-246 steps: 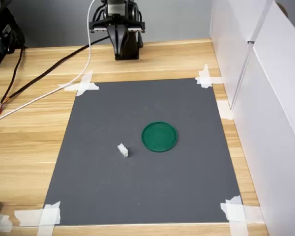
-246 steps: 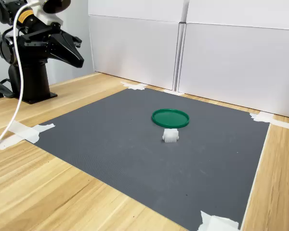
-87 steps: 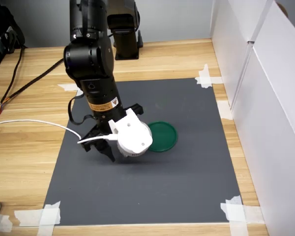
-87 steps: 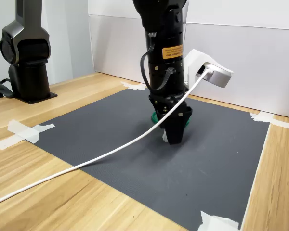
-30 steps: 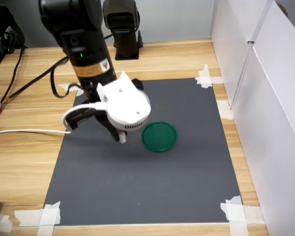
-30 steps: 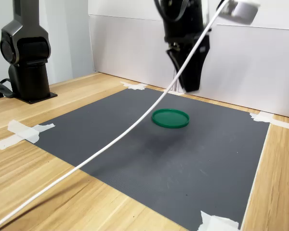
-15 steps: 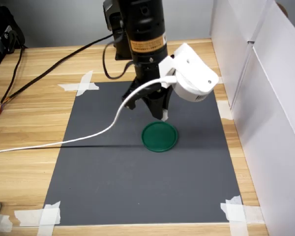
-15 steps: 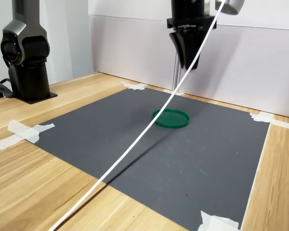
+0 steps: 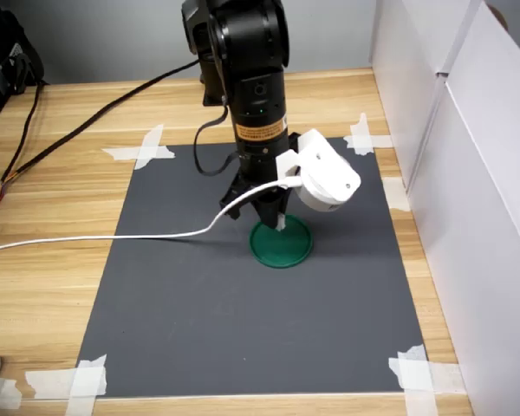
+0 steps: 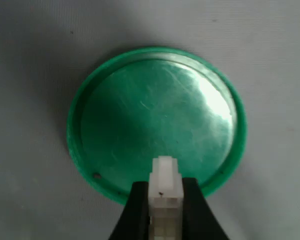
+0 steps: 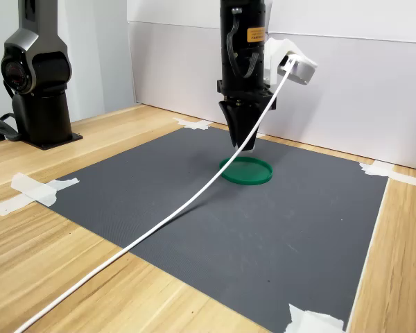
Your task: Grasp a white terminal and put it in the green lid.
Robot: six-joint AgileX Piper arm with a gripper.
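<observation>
One white terminal (image 10: 165, 192), clamped between both fingers (image 10: 135, 210), held just above near rim of green lid (image 10: 155, 120). Probably light, rigid, smooth plastic; likely to slip or bounce. Best held on flat side faces, low, and released close to lid floor.

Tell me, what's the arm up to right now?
Gripper shut on small white plastic terminal. Hanging above flat round green plastic lid, near its rim, not released. Nothing in the way.
</observation>
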